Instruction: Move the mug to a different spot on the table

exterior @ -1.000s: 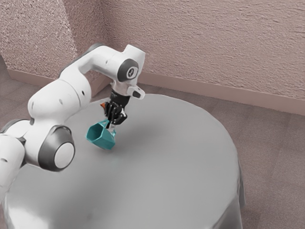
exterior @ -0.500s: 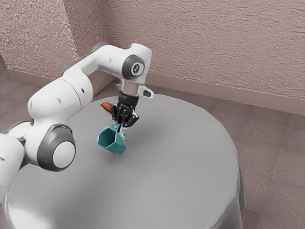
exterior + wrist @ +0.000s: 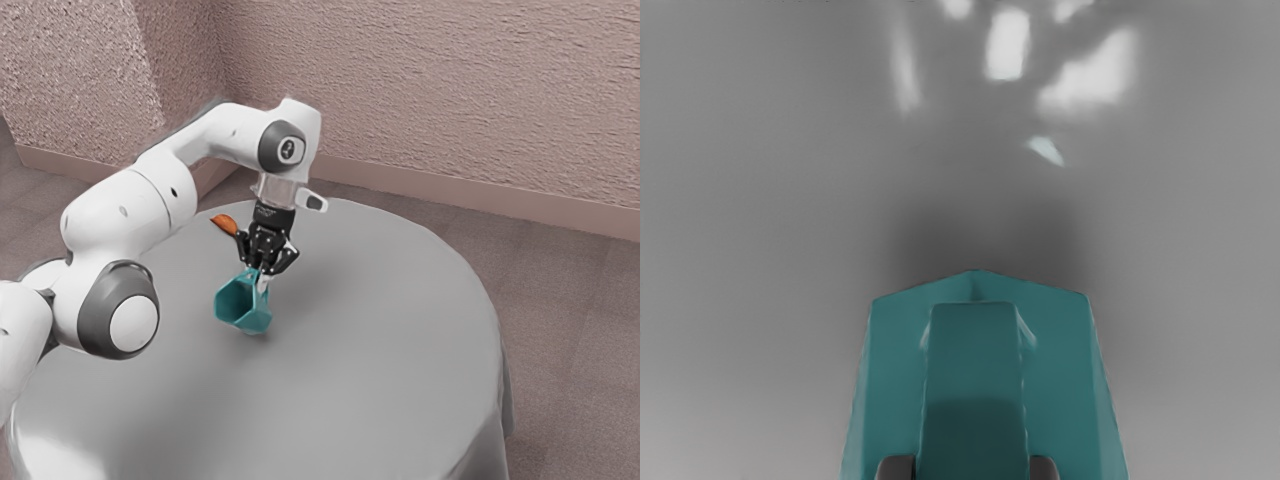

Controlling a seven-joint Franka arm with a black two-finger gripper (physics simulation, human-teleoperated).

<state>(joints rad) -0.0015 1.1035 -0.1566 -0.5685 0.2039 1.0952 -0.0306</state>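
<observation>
Grey, glossy cloth covers the round tabletop (image 3: 400, 330), which reflects light patches in the wrist view (image 3: 760, 200). The white Franka arm (image 3: 150, 210) enters from the exterior view's left and bends down over the tabletop's left-centre region. The teal mug (image 3: 243, 305) hangs tilted beneath the hand, its open mouth turned toward the exterior view's left. A dark shadow lies just under it, so it appears to be raised slightly clear of the surface. In the wrist view the mug (image 3: 980, 380) sits directly below the camera. The black tool (image 3: 262, 275) is narrowed, clamping the mug at its upper edge, with the fingers on either side of what looks like the handle. A small orange item (image 3: 222, 222) shows just behind the tool; its identity cannot be told.

Step in hand: transport of the held mug. The next move calls for lowering it squarely onto a new spot before release, since the tilt could tip it.
</observation>
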